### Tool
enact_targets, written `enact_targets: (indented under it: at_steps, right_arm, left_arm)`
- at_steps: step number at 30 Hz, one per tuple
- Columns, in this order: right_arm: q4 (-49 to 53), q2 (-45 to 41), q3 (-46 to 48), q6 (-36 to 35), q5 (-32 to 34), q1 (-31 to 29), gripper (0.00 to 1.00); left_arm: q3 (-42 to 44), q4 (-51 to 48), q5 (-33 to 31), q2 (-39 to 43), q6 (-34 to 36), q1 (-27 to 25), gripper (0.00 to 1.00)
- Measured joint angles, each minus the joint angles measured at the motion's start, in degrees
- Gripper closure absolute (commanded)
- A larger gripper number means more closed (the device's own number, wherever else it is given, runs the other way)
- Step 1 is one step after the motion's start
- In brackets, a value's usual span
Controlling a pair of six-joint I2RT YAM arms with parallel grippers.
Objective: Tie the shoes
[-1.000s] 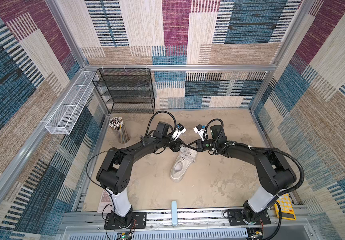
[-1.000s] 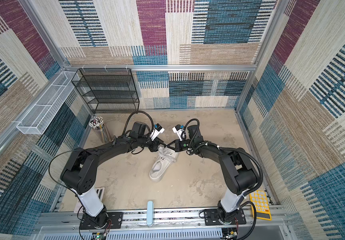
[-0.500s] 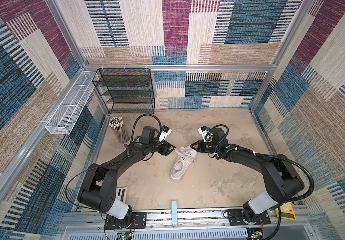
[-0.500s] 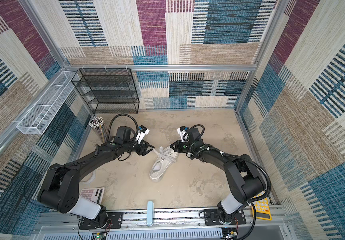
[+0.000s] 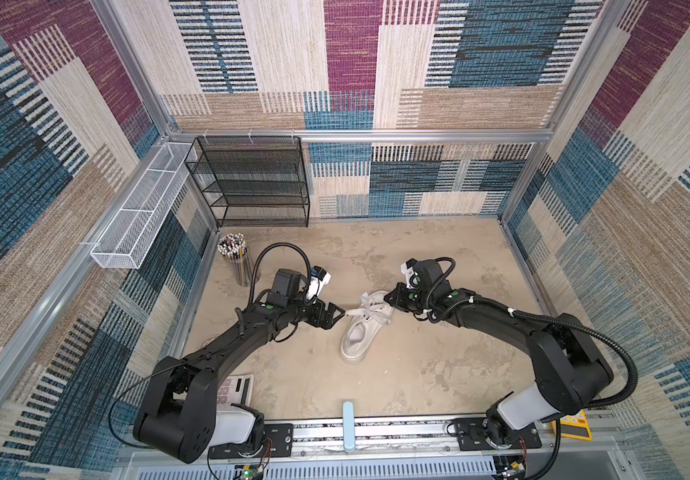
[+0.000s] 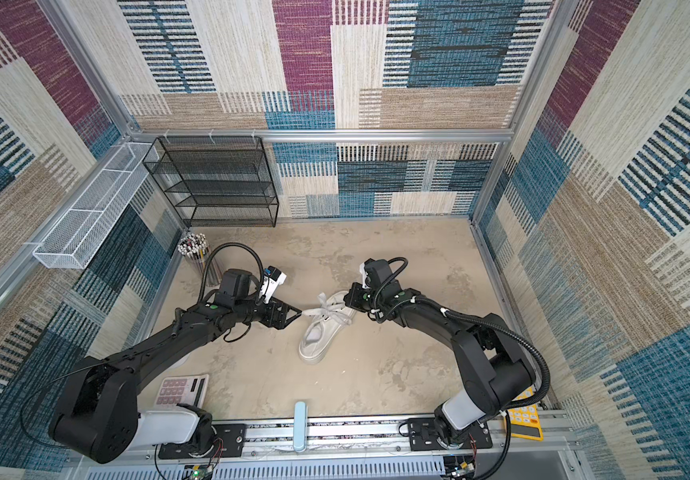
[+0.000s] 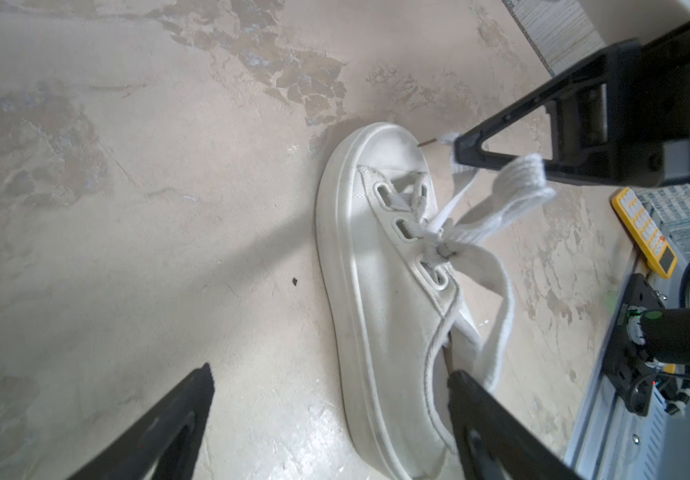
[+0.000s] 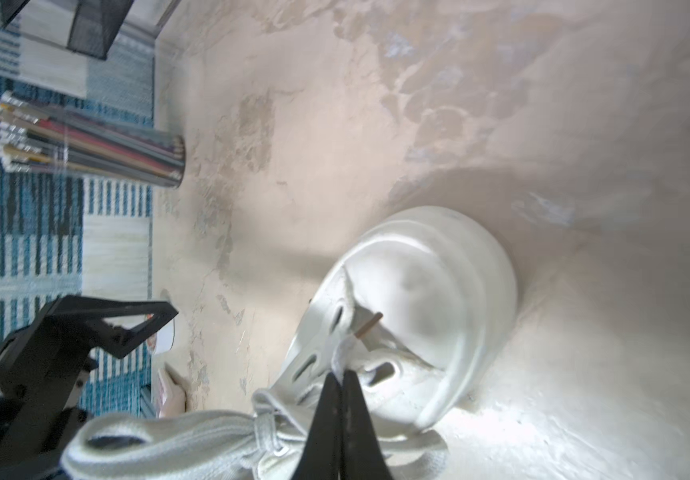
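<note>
Both top views look steeply down from overhead; both wrist cameras sit close, sharing the sneaker [image 7: 385, 299].

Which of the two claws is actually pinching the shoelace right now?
The right gripper: its jaws are shut on a lace end near the toe of the sneaker. The left gripper stands wide open beside the sneaker, holding nothing.
</note>
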State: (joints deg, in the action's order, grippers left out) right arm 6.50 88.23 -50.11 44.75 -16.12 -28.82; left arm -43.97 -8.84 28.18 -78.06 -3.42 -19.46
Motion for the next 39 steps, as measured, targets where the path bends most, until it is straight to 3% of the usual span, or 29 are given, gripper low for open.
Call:
enact_targets:
  at_steps: [10,23,26,30,31,36,39]
  right_arm:
    - [7.2,-1.6,2.0,13.6,9.0,-1.6,1.00]
    - [12.3,0.6,1.3,19.5,13.2,-2.0,1.00]
    - [12.4,0.3,2.2,19.7,13.3,-2.1,0.74]
    - [13.0,0.1,2.1,19.6,13.3,-2.1,0.27]
    - [13.5,-0.1,1.9,19.6,13.6,-2.1,0.22]
    - [15.3,-2.9,1.4,19.4,15.6,-2.1,0.17]
    - [14.6,-5.2,1.8,17.7,15.6,-1.8,0.00]
  left_arm:
    - [2.9,-0.4,0.3,1.4,-3.9,1.5,0.01]
    - [4.4,-0.3,2.1,1.7,-4.5,2.8,0.01]
    - [4.7,-0.3,2.7,1.4,-4.6,2.8,0.01]
    - [4.7,-0.4,3.6,1.1,-5.0,2.8,0.01]
    - [4.7,-0.4,3.9,1.0,-5.0,2.7,0.01]
    - [4.4,-1.3,5.9,-0.4,-5.4,1.8,0.02]
    - [4.3,-1.3,7.8,-1.0,-5.8,0.6,0.02]
